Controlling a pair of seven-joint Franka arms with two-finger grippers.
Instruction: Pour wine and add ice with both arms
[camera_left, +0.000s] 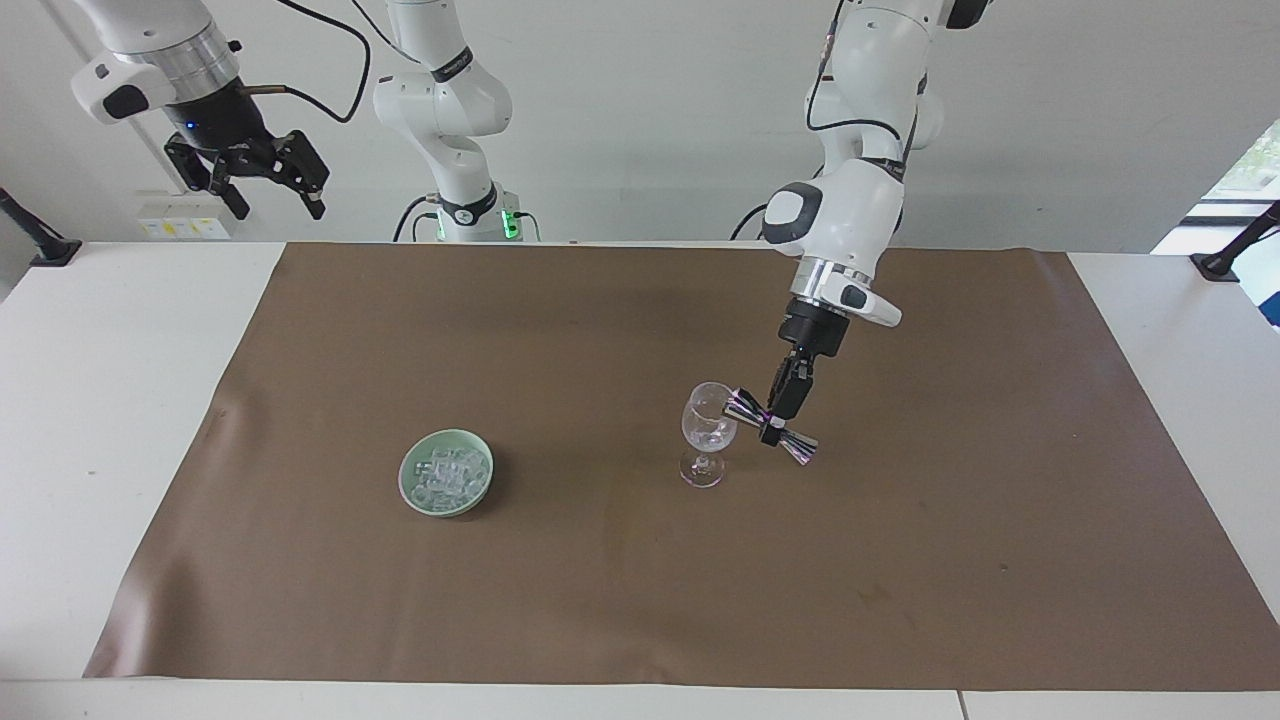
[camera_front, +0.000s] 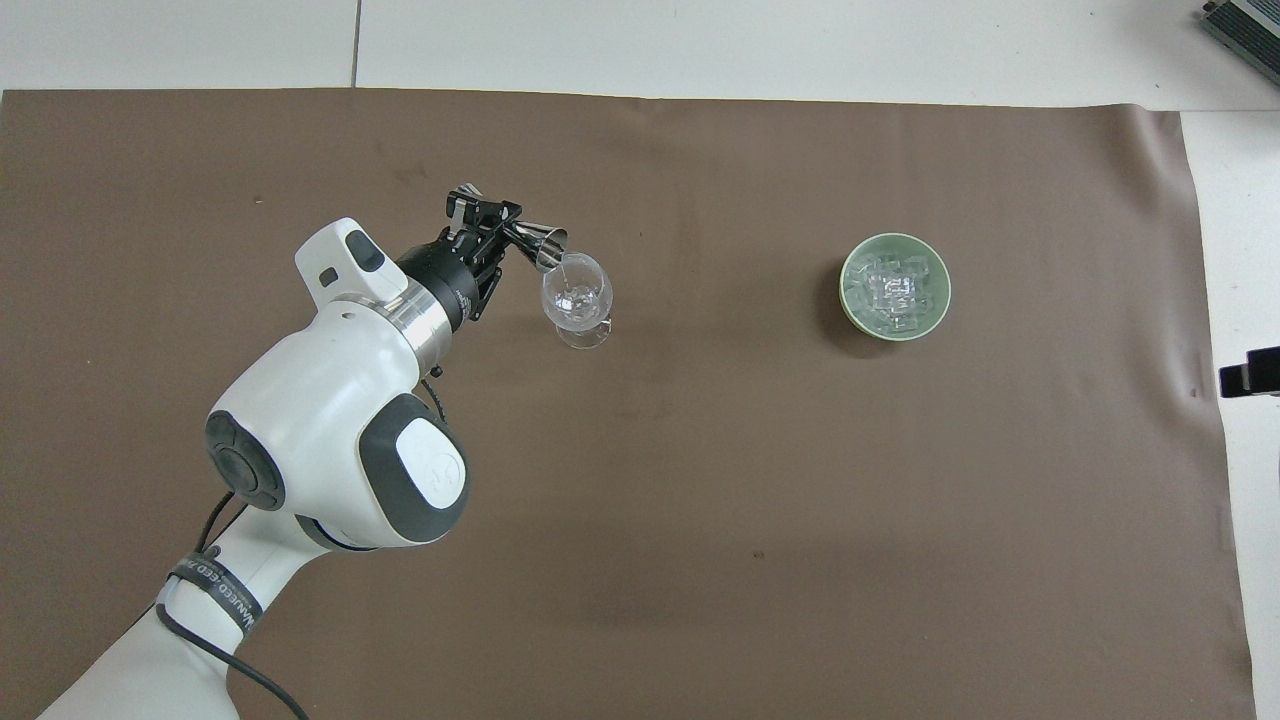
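A clear wine glass stands upright on the brown mat. My left gripper is shut on the waist of a shiny metal jigger. The jigger lies tipped almost flat, one cup's mouth resting at the glass's rim. A thin clear stream shows at that mouth in the overhead view. Ice fills a pale green bowl toward the right arm's end of the mat. My right gripper hangs open high above the table's corner by its base, waiting.
The brown mat covers most of the white table. A black clamp sits at the table's edge below the right gripper, another at the left arm's end.
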